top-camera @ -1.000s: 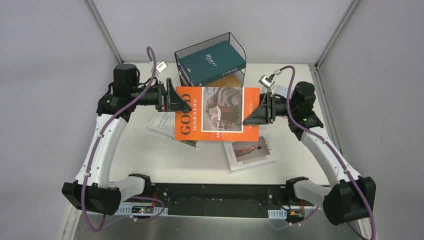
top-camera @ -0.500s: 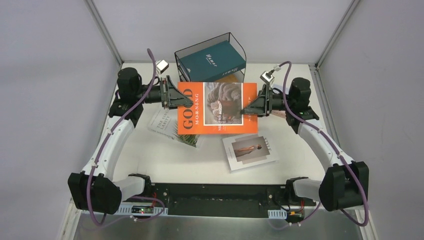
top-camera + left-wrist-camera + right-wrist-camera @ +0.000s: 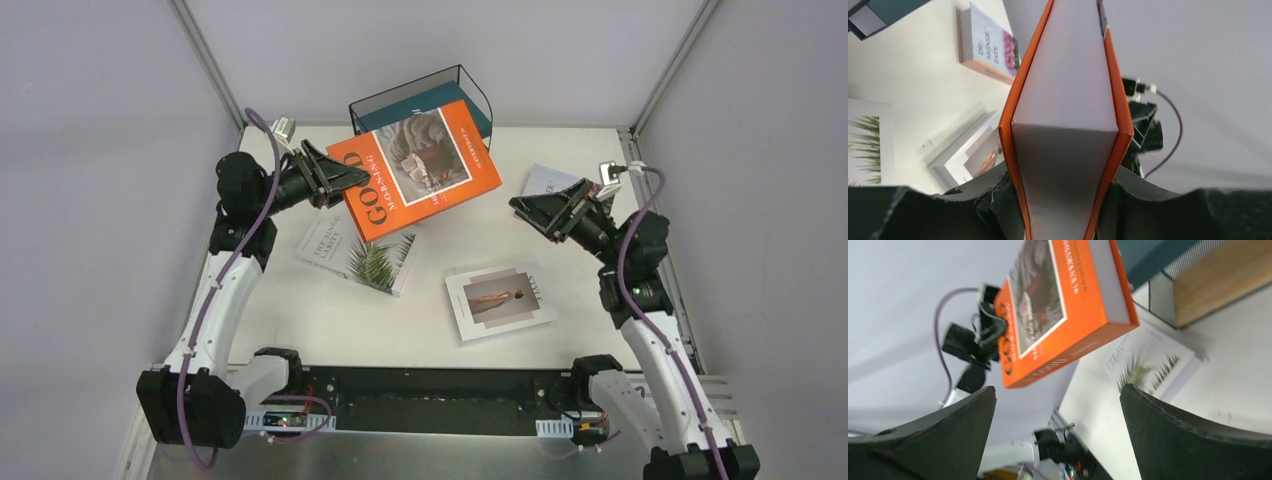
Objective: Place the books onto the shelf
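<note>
My left gripper (image 3: 338, 180) (image 3: 1063, 200) is shut on the left edge of the large orange "GOOD MORNING" book (image 3: 425, 165) (image 3: 1065, 115) (image 3: 1063, 305). The book hangs tilted in the air, in front of and partly over the shelf (image 3: 470, 85) (image 3: 1218, 280). A dark teal book (image 3: 480, 110) lies on the shelf's upper board, mostly hidden by the orange one. My right gripper (image 3: 535, 208) (image 3: 1058, 390) stands open and holds nothing, off to the right of the orange book. The palm-leaf book (image 3: 360, 255) (image 3: 1148, 365), the "STYLE" book (image 3: 500, 300) and the pink-flower book (image 3: 545, 180) (image 3: 990, 50) lie flat on the table.
The white table (image 3: 300, 310) is walled by grey panels on the left, back and right. A black base rail (image 3: 430, 400) runs along the near edge between the two arm bases. The pink-flower book lies just behind my right gripper.
My right gripper opened, let go of the orange book and drew back to the right. My left gripper closed on the book and now carries it alone, swung up and tilted toward the shelf.
</note>
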Controlling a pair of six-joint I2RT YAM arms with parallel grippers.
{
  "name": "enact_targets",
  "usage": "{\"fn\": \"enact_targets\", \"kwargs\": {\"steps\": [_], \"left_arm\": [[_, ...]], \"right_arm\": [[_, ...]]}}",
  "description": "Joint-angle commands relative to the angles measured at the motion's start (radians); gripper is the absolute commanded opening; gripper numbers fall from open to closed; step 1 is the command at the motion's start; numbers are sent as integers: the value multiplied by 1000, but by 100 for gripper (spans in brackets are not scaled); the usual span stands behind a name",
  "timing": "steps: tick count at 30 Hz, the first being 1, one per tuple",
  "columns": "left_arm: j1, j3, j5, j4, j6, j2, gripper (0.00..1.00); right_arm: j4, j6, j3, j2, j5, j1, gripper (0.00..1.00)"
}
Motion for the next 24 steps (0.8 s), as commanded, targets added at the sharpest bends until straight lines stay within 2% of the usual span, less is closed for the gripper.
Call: {"fn": "enact_targets", "kwargs": {"steps": [1, 5, 9, 11, 18, 24], "left_arm": [[-4, -94, -154, 320, -225, -46, 20], [-11, -132, -203, 402, -285, -39, 19], [-16, -133, -213, 428, -309, -43, 18], [-17, -128, -208, 426, -309, -47, 18], [-17, -131, -202, 386, -292, -64, 18], [-18, -136, -205, 381, -292, -65, 18]], "right_arm": [[197, 161, -88, -54, 320, 119, 100], [319, 121, -107, 4, 587, 377, 100], [642, 86, -157, 144, 795, 565, 99], [772, 31, -162, 210, 839, 621, 99], [972, -8, -113, 366, 816, 651, 99], [974, 1, -35, 421, 805, 651, 99]]}}
